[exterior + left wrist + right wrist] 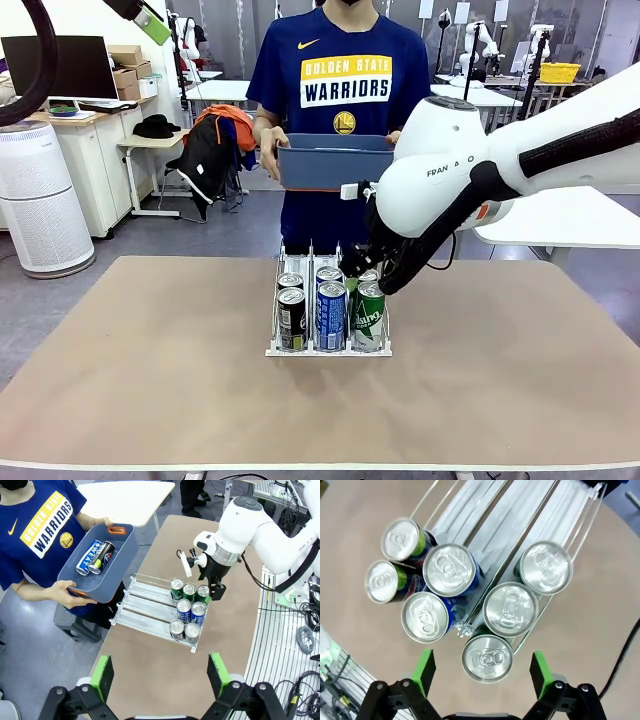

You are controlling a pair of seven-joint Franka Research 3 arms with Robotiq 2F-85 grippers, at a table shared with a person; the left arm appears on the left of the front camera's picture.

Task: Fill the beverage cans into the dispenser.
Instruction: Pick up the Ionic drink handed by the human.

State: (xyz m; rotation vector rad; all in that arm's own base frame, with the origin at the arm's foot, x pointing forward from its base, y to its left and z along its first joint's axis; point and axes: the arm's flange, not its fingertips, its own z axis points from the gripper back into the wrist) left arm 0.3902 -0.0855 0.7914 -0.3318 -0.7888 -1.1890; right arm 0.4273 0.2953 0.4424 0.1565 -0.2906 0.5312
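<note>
The left gripper (160,655) sits nearest its own wrist camera. Its green pads (103,672) are spread wide with nothing between them, and it hangs high above the tan table (150,680). On the tabletop, near the middle, stands the white wire dispenser (145,602). Its three lanes run from the robot's side toward the person, and the standing cans are bunched upright at the robot-side end, silver tops up. From left to right in the front view, the left lane holds two black cans (291,318), one behind the other. The middle lane holds two blue cans (331,316). The right lane holds green cans (368,318), three in a row as the left wrist view shows. Beyond the table's far edge a person (345,80) holds a dark blue tub (335,168) with a hand (64,589) at each end. A blue can (90,557) and a black can (103,554) lie on their sides in it. The right gripper (481,653) hangs over the green lane with its jaws spread. In its wrist view the front green can (487,658) lies between the pads, which stand clear of it on both sides. The right arm (560,130) reaches in from the right.
</note>
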